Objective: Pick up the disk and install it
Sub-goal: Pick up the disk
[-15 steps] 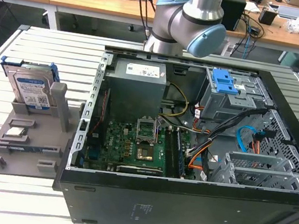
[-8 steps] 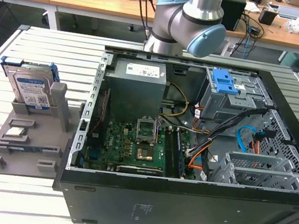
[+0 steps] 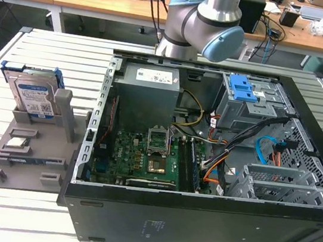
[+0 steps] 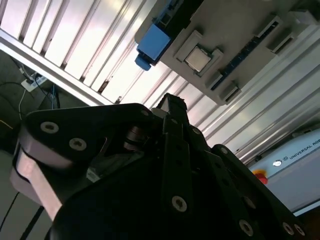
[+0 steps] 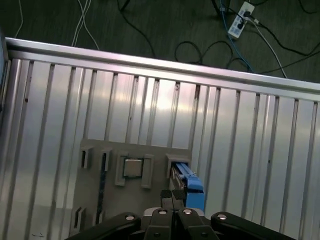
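Observation:
The disk (image 3: 33, 94) stands upright in a slot at the far end of a grey holder plate (image 3: 35, 160), on the exterior view's left, its white label with a blue band facing the camera. In both wrist views it shows edge-on as a blue rail (image 5: 189, 181) (image 4: 152, 42). My gripper (image 5: 173, 196) (image 4: 170, 102) hangs high above the holder, close to the disk's top edge in the first wrist view, well apart from it. Its two fingers are pressed together, shut on nothing.
An open computer case (image 3: 196, 213) lies on the slatted metal table (image 3: 57, 52), with a grey drive cage and blue latch (image 3: 247, 91) in its far corner. A processor chip (image 5: 132, 167) sits on the holder. The arm's joint (image 3: 206, 19) rises behind the case.

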